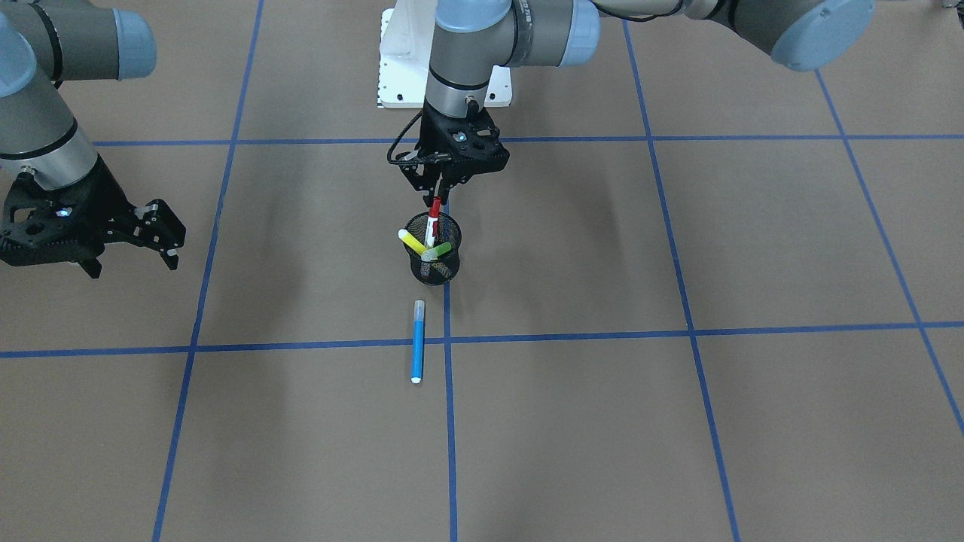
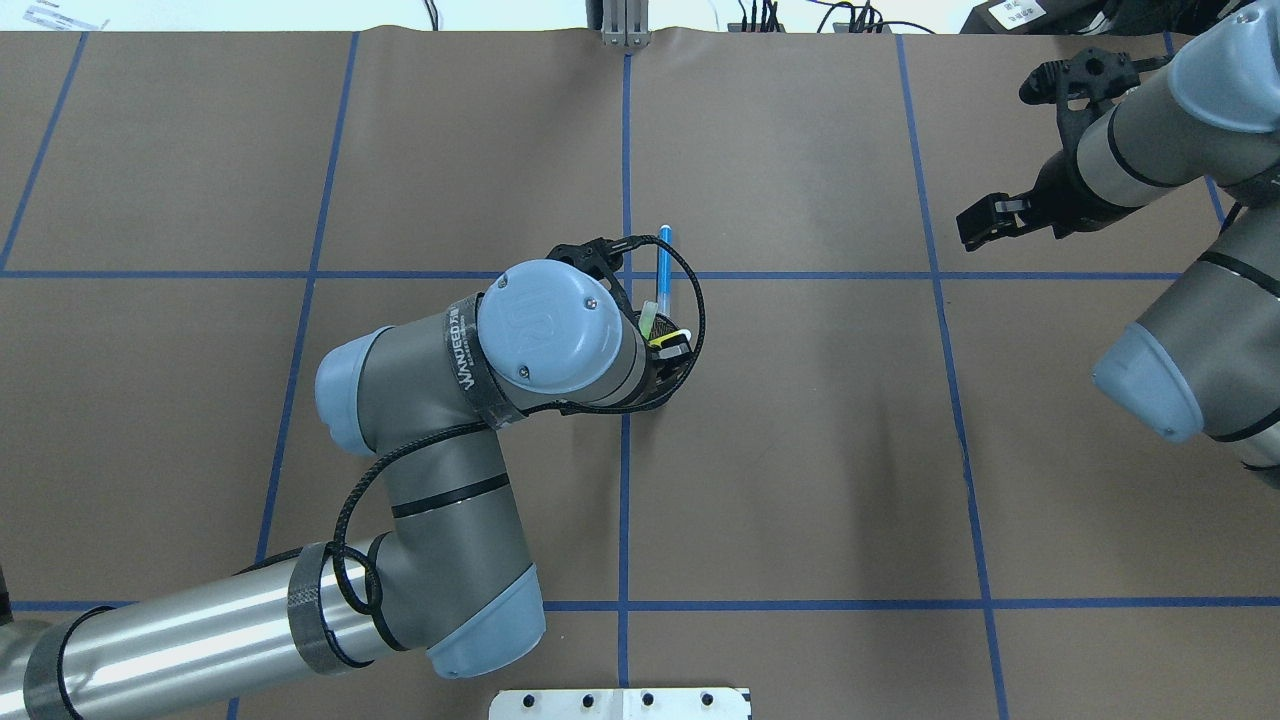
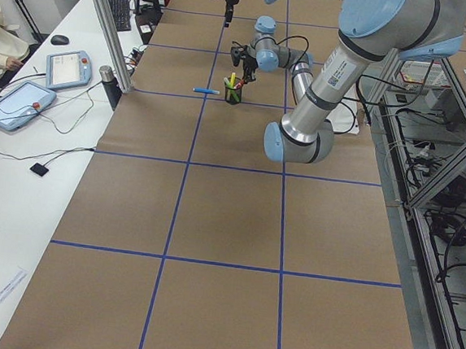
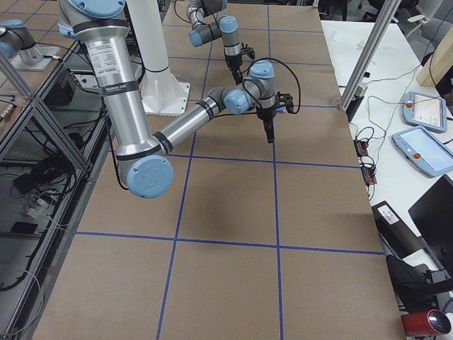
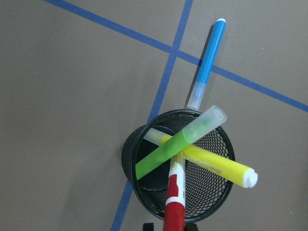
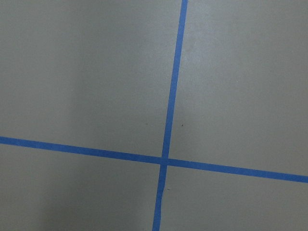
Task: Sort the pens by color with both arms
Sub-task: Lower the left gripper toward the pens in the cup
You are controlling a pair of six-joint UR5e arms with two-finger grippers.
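Closest to the operators' side, the blue pen (image 1: 418, 342) lies flat on the table (image 1: 678, 452). It runs just beside one blue tape line (image 1: 450, 421) and crosses another, with its pale end pointing at the cup (image 1: 433, 263), near it but not touching. The cup stands upright right on the tape line, and the other three pens are in it. The green pen (image 1: 437, 251) and yellow pen (image 1: 411, 242) lean across each other, green on top, and their ends poke out over the rim on different sides. The red pen (image 1: 434, 218), white barrel with a red cap, stands almost straight up with its lower end down in the mesh. The left gripper (image 1: 439, 197) hangs directly over the cup, fingers pointing straight down and closing around the red cap. The left arm (image 2: 440, 480) comes in from the robot's side, folds at the elbow, and its wrist sits squarely over the cup, so the overhead view hides most of it. At about the same depth but well off to the side is the right gripper (image 1: 135, 252). It hovers above bare table near a tape crossing, tilted downward, jaws spread wide with nothing between them. Its arm (image 1: 38, 128) bends back toward the robot. Farthest back is the white base (image 1: 399, 68).
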